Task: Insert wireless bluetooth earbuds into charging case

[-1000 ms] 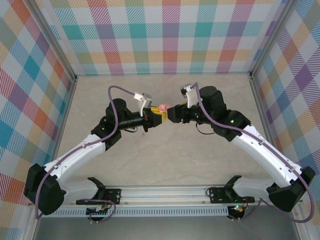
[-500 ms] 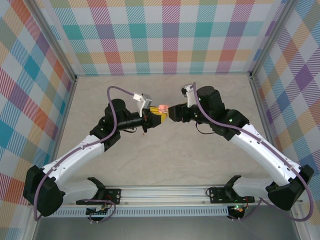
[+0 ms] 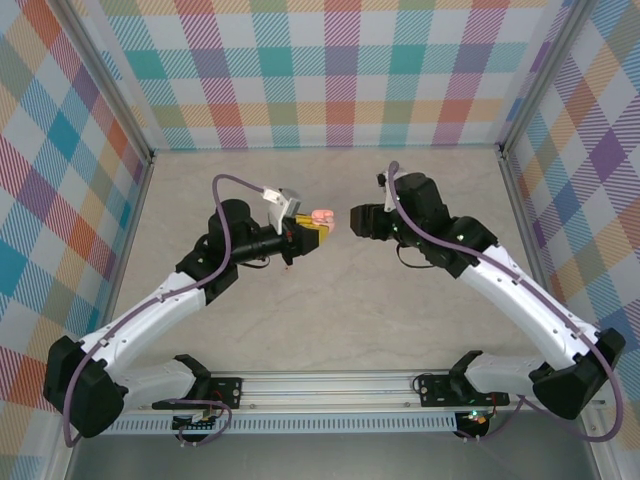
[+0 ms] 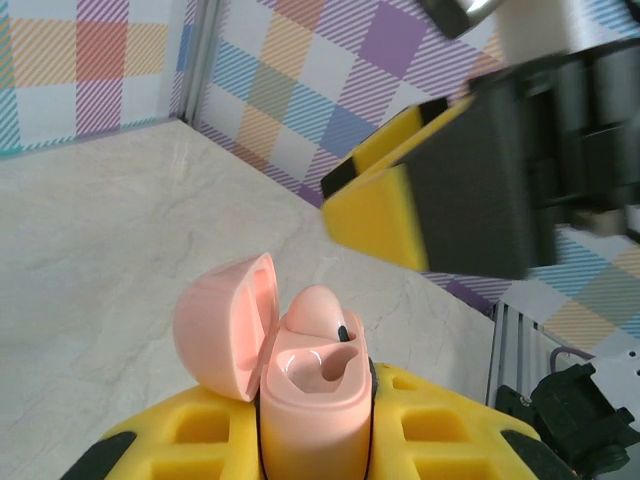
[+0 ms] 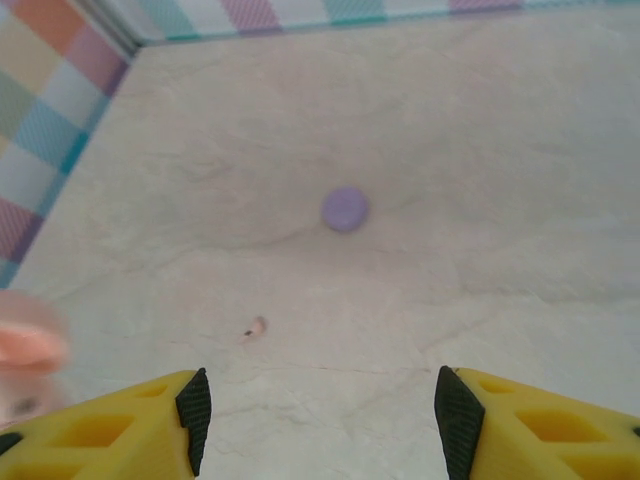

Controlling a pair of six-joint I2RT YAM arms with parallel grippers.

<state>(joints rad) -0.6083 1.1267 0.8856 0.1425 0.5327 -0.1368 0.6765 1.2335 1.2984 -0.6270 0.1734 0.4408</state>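
My left gripper (image 3: 316,230) is shut on a pale pink charging case (image 3: 322,216), held upright above the table. In the left wrist view the case (image 4: 312,425) sits between my yellow fingers (image 4: 165,440) with its lid (image 4: 225,325) swung open to the left. One pale pink earbud (image 4: 315,310) sits in the far slot; the near slot is empty. My right gripper (image 3: 354,220) hangs open a short way right of the case, holding nothing. Seen from the right wrist, a second pale pink earbud (image 5: 256,325) lies on the table ahead of the open right gripper (image 5: 322,415).
A purple round disc (image 5: 345,209) lies on the marble tabletop (image 5: 480,200) beyond the loose earbud. Checked walls (image 3: 340,70) close in the back and both sides. The right gripper's finger (image 4: 430,200) hangs above and right of the case in the left wrist view.
My right gripper has pulled back to the right, away from the case, leaving a gap. The left gripper with the case has barely moved.
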